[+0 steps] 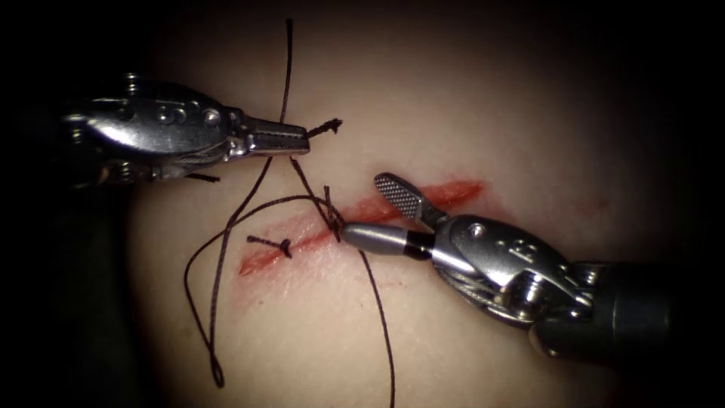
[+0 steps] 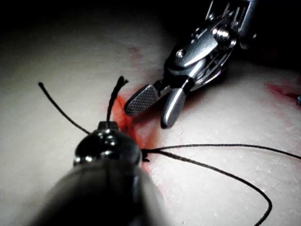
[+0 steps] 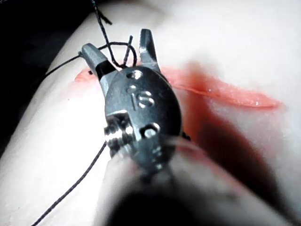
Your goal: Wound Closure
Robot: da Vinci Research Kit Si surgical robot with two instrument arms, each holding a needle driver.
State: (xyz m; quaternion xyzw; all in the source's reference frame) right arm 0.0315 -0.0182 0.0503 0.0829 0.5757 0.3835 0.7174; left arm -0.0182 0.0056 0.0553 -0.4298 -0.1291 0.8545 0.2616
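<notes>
The tissue (image 1: 468,113) has a red cut (image 1: 445,193) running slantwise. My left tool (image 1: 302,140) is on the cut's left side, jaws shut on the dark thread (image 1: 226,227), with a short frayed end (image 1: 326,126) sticking out past its tip. The thread goes down to a knot (image 1: 333,221) on the cut. My right tool (image 1: 362,208) comes in from the right with jaws open; its lower jaw tip touches the knot. In the right wrist view the open right tool (image 3: 121,52) straddles a thread loop (image 3: 128,51). In the left wrist view the left tool (image 2: 109,125) holds the thread end (image 2: 116,92).
A tied stitch (image 1: 285,245) with short cut ends sits on the cut further left. Slack thread loops low on the left (image 1: 217,374), and another strand trails toward the lower edge (image 1: 391,378). One strand rises past the left tool (image 1: 287,60). Red fluid stains the cut's edges.
</notes>
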